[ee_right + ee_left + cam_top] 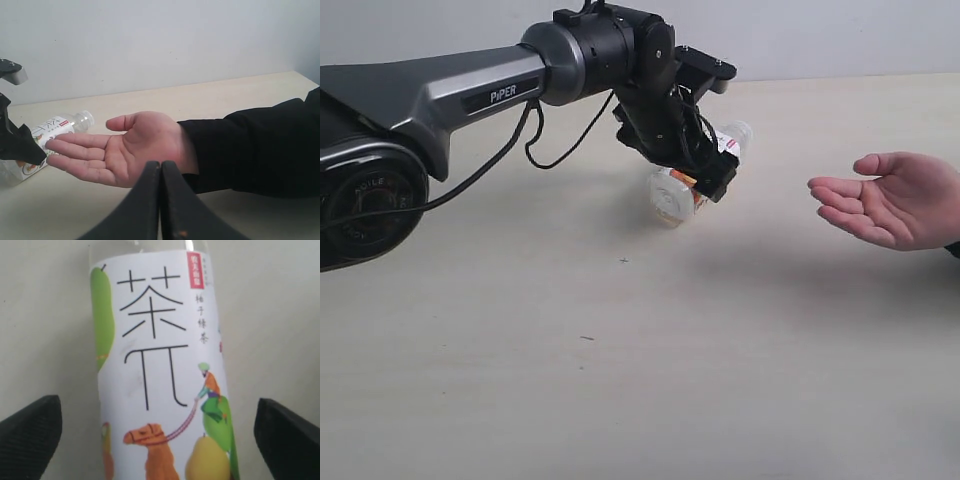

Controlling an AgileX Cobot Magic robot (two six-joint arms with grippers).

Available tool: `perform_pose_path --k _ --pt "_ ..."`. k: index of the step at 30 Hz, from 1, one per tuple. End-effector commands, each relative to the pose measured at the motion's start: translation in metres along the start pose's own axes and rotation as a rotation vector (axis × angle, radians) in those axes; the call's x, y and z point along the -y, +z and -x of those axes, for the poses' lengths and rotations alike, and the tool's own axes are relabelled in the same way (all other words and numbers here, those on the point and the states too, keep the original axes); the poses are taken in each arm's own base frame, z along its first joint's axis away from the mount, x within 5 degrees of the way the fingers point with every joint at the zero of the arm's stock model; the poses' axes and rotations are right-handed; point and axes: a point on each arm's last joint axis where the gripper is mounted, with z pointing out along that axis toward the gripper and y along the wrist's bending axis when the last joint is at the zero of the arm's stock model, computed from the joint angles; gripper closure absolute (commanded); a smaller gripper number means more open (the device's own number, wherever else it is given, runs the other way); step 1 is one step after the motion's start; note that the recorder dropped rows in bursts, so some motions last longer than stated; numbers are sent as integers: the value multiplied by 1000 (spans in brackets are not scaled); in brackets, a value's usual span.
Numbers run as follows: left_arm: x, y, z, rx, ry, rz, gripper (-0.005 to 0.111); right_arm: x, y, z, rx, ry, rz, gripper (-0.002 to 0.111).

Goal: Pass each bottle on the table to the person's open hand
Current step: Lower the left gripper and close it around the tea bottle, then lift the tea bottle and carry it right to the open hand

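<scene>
Left end effector point(159, 412), spread wide, flanks the fruit-label bottle point(160, 330) at frame centre; close squarely mid-label before lifting toward the open hand point(885, 200) at right.

clear plastic bottle point(670, 196), matt table point(620, 390), perhaps wood

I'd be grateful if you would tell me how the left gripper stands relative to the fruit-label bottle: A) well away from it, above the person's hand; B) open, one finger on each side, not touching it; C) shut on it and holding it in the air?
B: the left gripper has its fingers wide apart, with bare table showing between each one and the bottle.
</scene>
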Motion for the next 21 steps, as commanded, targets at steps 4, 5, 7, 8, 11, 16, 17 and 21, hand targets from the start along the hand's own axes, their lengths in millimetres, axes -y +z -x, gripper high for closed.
perform_pose_path --k 4,5,7,8,11,16,17,21 --pt "2 14 -4 -7 -26 -24 11 0 0 0 9 -4 4 108" --pt "2 15 -4 -7 -27 -26 30 0 0 0 9 -4 4 108" --pt "2 16 -5 -8 -27 -26 71 0 0 0 9 -4 4 108" --pt "2 16 -5 -8 -27 -26 99 0 0 0 9 -4 4 108" --pt "2 16 -5 -10 -24 -26 106 0 0 0 9 -4 4 108" --pt "3 7 -2 -2 -22 -26 107 0 0 0 9 -4 4 108" --pt "3 4 0 1 -22 -26 107 0 0 0 9 -4 4 108" --pt "4 -13 1 -32 -14 -35 107 0 0 0 9 -4 4 108"
